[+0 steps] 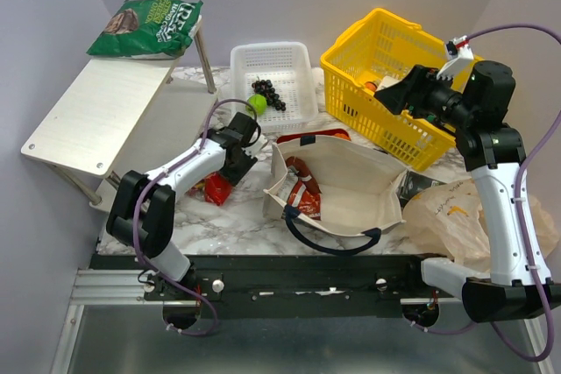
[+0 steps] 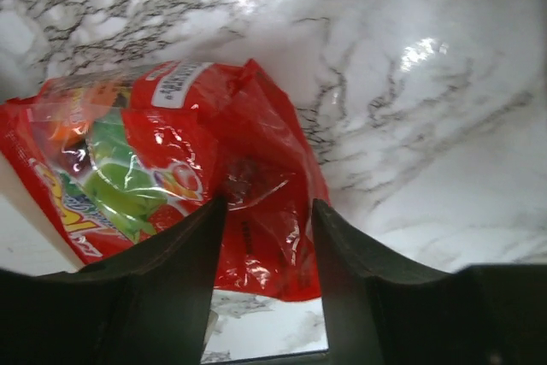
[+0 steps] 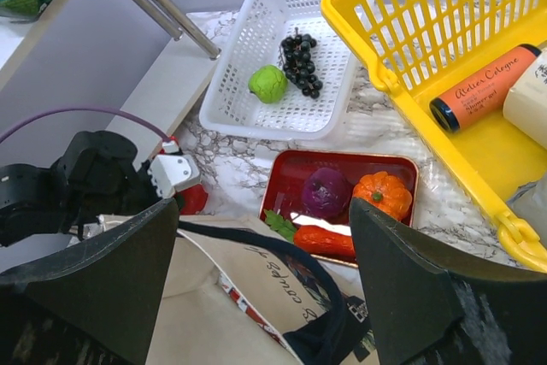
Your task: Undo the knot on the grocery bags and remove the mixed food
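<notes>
The beige canvas tote (image 1: 351,183) lies open at the table's middle, with red snack packets (image 1: 303,201) inside. The peach plastic bag (image 1: 451,216) is crumpled at the right behind my right arm, and its knot does not show. My left gripper (image 2: 269,204) is open, its fingers straddling the end of a red snack packet (image 2: 171,160) that lies on the marble left of the tote. My right gripper (image 3: 265,207) hangs open and empty by the yellow basket. The red tray (image 3: 408,165) holds a purple onion (image 3: 326,192), a small pumpkin (image 3: 383,194) and a carrot (image 3: 320,241).
A white basket (image 1: 273,59) at the back holds dark grapes (image 1: 267,92) and a green apple (image 1: 257,103). The yellow basket (image 1: 386,50) stands tilted at the back right with an orange tube (image 3: 487,87) inside. A green snack bag (image 1: 149,28) lies on the raised shelf (image 1: 96,116) at left.
</notes>
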Available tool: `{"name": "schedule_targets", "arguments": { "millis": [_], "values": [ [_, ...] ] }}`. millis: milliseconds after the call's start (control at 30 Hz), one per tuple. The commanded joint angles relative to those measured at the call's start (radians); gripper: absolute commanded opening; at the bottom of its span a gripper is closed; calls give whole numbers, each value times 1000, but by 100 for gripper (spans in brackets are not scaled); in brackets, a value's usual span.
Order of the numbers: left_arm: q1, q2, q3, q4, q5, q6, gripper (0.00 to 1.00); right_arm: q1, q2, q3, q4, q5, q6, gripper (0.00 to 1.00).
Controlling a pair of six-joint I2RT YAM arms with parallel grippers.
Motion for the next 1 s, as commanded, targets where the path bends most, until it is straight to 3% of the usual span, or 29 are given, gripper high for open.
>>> {"name": "schedule_targets", "arguments": {
  "millis": [0, 100, 233, 400, 467, 667, 967],
  "values": [
    [-1, 32, -55, 88, -192, 27, 49, -12, -19, -18, 11, -19, -15, 89],
    [-10, 67, -86, 106, -183, 33, 40, -12, -24, -27, 12, -20, -13, 89],
    [-27, 79, -95, 85, -114, 27, 1, -16, -33, -29, 11, -20, -18, 89],
    [-44, -37, -43, 63, 91, 33, 0, -21, -42, -38, 6, -15, -21, 89],
    [-44, -69, 24, 53, 96, 30, 0, -21, -46, -38, 6, -16, -22, 89],
    [-42, -125, 236, -17, 17, 108, 0, -30, -52, -39, 6, -12, -22, 89],
    [-16, -128, 379, 13, -169, 269, 0, -38, -52, -42, 8, -12, -24, 89]
  ]
}}
